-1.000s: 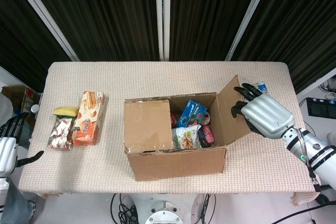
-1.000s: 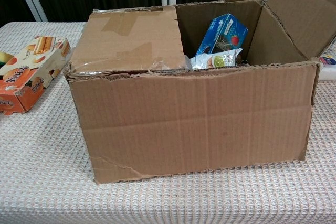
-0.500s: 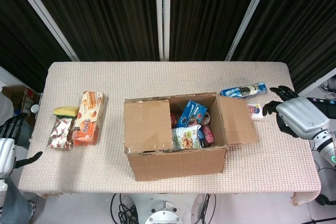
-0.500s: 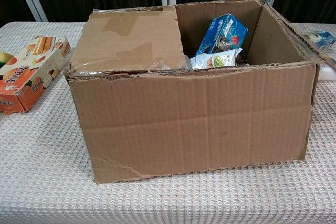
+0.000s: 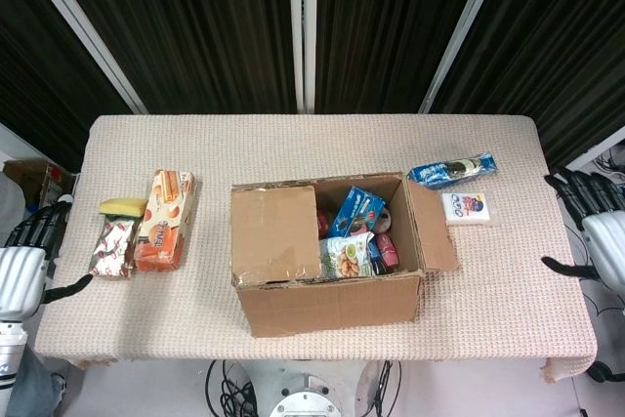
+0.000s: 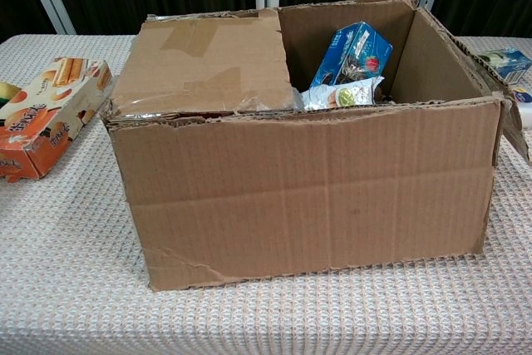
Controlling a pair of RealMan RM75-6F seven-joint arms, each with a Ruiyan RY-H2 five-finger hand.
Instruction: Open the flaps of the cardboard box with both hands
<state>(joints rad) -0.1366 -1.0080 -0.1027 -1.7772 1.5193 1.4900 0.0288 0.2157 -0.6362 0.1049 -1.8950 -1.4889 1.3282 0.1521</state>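
The cardboard box stands on the table's middle front. Its left flap lies folded flat over the left half of the opening. Its right flap hangs outward and down beside the box; only its edge shows in the chest view. Snack packs fill the uncovered right half. My left hand hovers off the table's left edge, fingers apart, holding nothing. My right hand is off the right edge, fingers spread and empty. Neither hand touches the box.
An orange biscuit box, a yellow item and a small wrapped pack lie at the table's left. A blue packet and a white card lie right of the box. The cloth-covered table ends near both hands.
My right hand has let go of the right flap and drawn back off the table's right edge. The flap has dropped from upright to hanging outward. My left hand has edged up slightly.
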